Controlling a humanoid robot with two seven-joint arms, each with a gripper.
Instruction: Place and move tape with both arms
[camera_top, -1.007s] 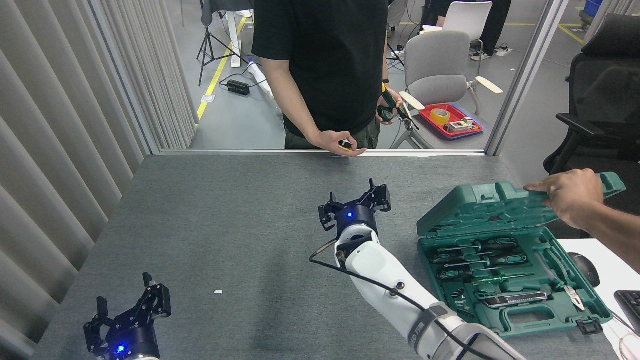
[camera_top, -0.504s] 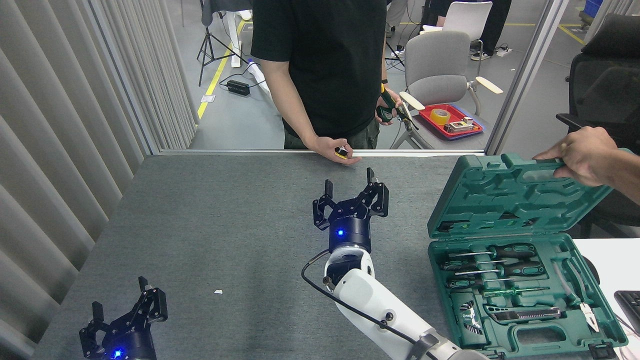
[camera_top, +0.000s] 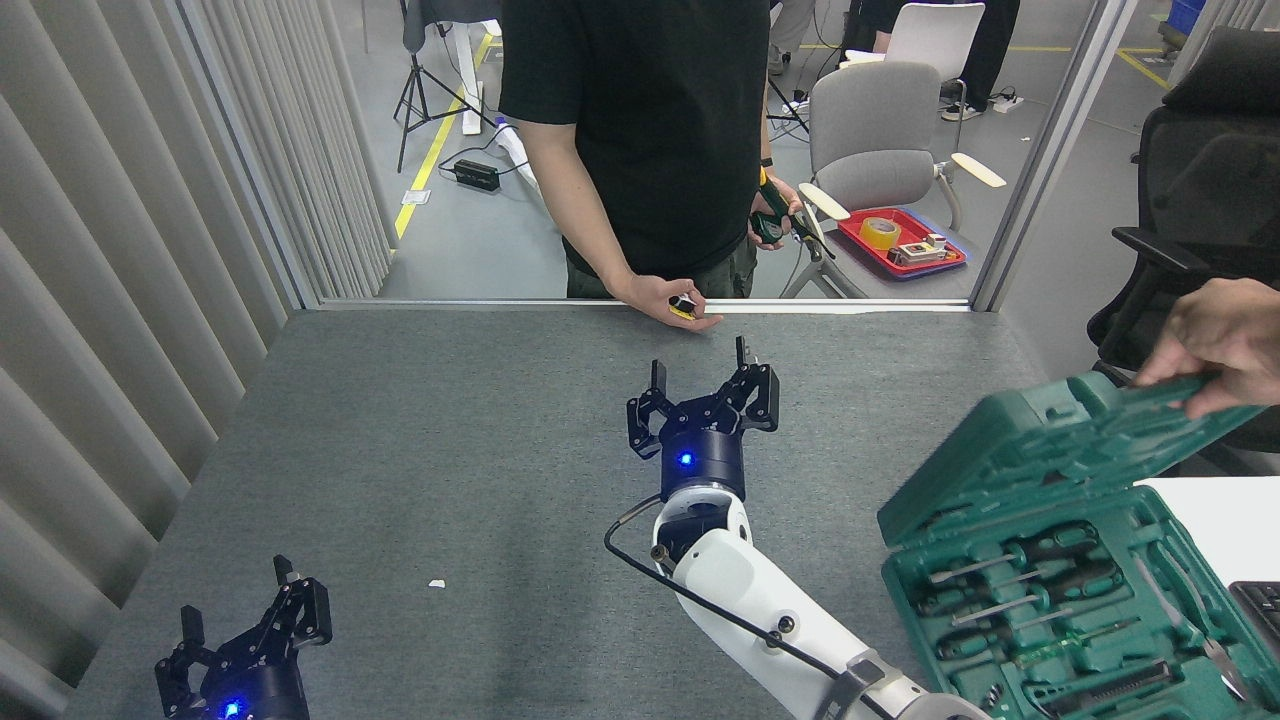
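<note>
Right tool (camera_top: 700, 388): fingers spread apart, nothing between them; it stands over the middle of the worktop, pointing at the far edge, blue light lit on its black wrist.
Left tool (camera_top: 243, 645): at the near left corner of the worktop, fingers apart and empty, blue light lit, partly cut off by the picture's lower edge.
Right arm (camera_top: 760, 600): white shell, coming in from the near edge toward the middle, a black cable looped along it.
Worktop (camera_top: 420, 440): grey felt-like surface; a small white scrap (camera_top: 436, 583) lies near the left tool.
Tape (camera_top: 880, 232): a yellow roll in a red tray (camera_top: 948, 262) on a grey chair (camera_top: 872, 130) beyond the far edge, well apart from both tools; not on the worktop.
Case (camera_top: 1060, 600): green tool case at the near right corner, open, with screwdrivers, pliers and a knife in its slots; its lid is tilted up.
Hand on lid (camera_top: 1215, 340): a person's hand from the right edge holds the lid's raised rim.
Person (camera_top: 640, 130): in a black shirt, standing just behind the far edge; one hand (camera_top: 672, 300) at that edge holds a small yellow-and-black object, the other hand (camera_top: 775, 215) holds a dark green thing at the hip.
Office chair (camera_top: 1200, 170): black, beyond the right edge.
</note>
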